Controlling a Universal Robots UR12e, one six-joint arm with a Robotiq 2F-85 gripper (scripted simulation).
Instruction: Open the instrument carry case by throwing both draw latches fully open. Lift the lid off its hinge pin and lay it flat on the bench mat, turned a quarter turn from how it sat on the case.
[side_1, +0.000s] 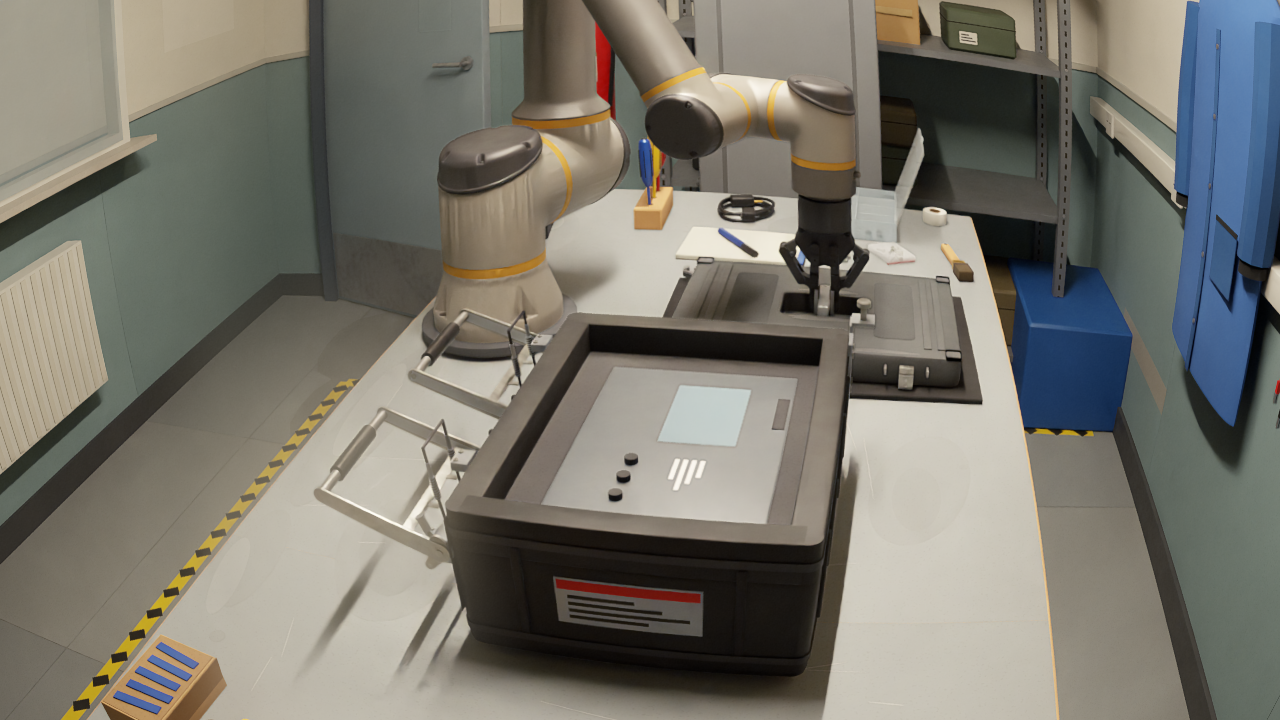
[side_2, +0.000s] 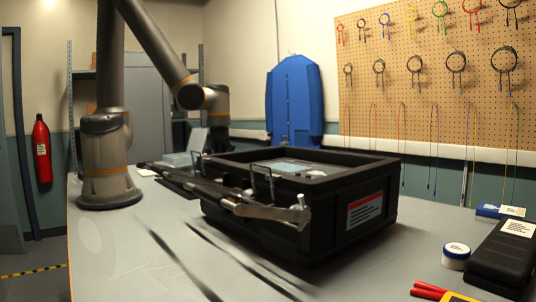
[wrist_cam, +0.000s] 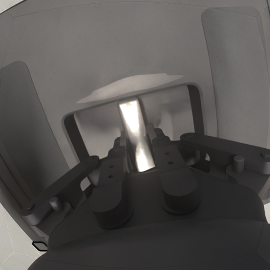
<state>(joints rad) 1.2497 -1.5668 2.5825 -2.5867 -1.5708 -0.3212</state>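
Observation:
The dark lid (side_1: 823, 322) lies flat on the black bench mat (side_1: 922, 385), behind the open carry case (side_1: 653, 475) and apart from it. My gripper (side_1: 822, 303) stands straight down over the lid's middle recess. Its fingers are clamped on the lid's shiny metal handle bar (wrist_cam: 136, 136), one on each side. The case is lidless and shows a grey panel with a pale screen and three black knobs. Both draw latches (side_1: 403, 448) hang thrown out from the case's left side.
The case's far wall rises just in front of the lid. Beyond the mat lie a notepad with a pen (side_1: 729, 244), a coiled cable (side_1: 745, 208), a clear box (side_1: 882, 215) and a tape roll (side_1: 935, 215). A screwdriver block (side_1: 652, 206) stands near the arm's base.

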